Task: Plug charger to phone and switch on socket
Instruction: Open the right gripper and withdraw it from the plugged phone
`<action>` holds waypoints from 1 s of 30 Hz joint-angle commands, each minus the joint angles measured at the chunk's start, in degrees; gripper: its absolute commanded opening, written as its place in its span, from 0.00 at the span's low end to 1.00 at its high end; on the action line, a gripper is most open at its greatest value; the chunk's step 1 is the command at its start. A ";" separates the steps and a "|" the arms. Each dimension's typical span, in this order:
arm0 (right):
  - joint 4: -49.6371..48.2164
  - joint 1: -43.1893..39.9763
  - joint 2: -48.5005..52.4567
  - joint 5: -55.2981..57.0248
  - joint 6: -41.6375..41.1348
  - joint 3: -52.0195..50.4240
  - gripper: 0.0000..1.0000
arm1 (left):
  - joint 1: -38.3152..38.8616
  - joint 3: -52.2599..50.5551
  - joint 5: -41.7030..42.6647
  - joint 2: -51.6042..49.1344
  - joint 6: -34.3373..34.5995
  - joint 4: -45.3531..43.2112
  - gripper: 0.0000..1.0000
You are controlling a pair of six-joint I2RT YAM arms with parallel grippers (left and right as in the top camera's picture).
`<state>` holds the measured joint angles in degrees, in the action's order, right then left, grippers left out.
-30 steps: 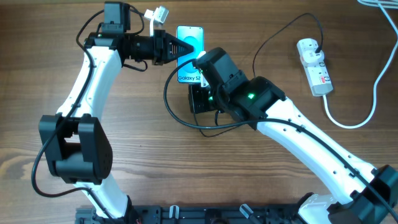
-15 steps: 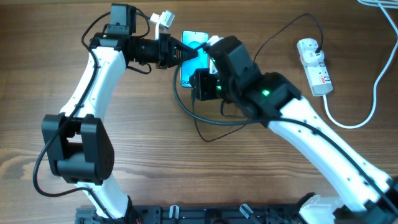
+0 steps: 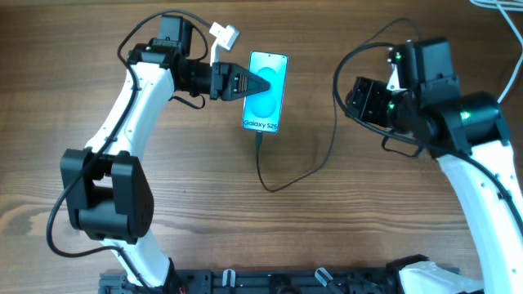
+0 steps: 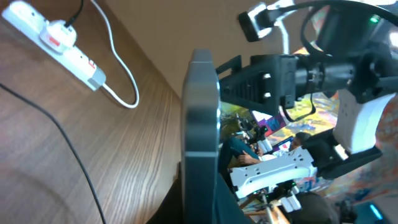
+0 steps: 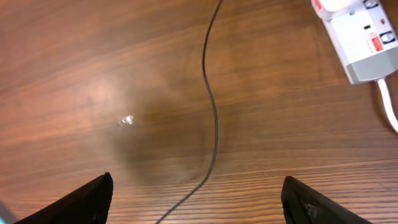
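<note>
The phone (image 3: 268,86), cyan screen up with a white strip at its near end, is held up off the table and shows edge-on in the left wrist view (image 4: 201,118). My left gripper (image 3: 260,85) (image 4: 201,198) is shut on its left edge. The charger, a thin black cable (image 3: 325,159) (image 5: 214,127) (image 4: 65,140), meets the phone's near end, loops across the table and rises toward the right. My right gripper (image 3: 364,100) (image 5: 202,199) hovers open over the cable, holding nothing. The socket (image 5: 364,38) (image 4: 59,40) is white with red marks; my right arm hides it in the overhead view.
A thick white cord (image 4: 121,81) (image 5: 388,109) leaves the socket's end, and a white cord (image 3: 511,28) runs along the table's far right edge. A black base rail (image 3: 278,282) lines the near edge. Bare wood lies between the two arms.
My right gripper has opened, let go at the phone's near end and swung right and back toward the socket. My left gripper shifted slightly right with the phone.
</note>
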<state>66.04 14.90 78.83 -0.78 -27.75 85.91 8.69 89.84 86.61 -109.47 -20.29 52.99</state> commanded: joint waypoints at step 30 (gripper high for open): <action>-1.92 -0.13 9.09 -10.93 5.09 -1.14 0.88 | 1.22 0.17 -37.86 -13.49 37.07 -11.91 0.04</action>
<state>64.58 14.90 87.35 -10.74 -22.83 85.19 9.76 89.84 48.01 -121.10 14.63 42.09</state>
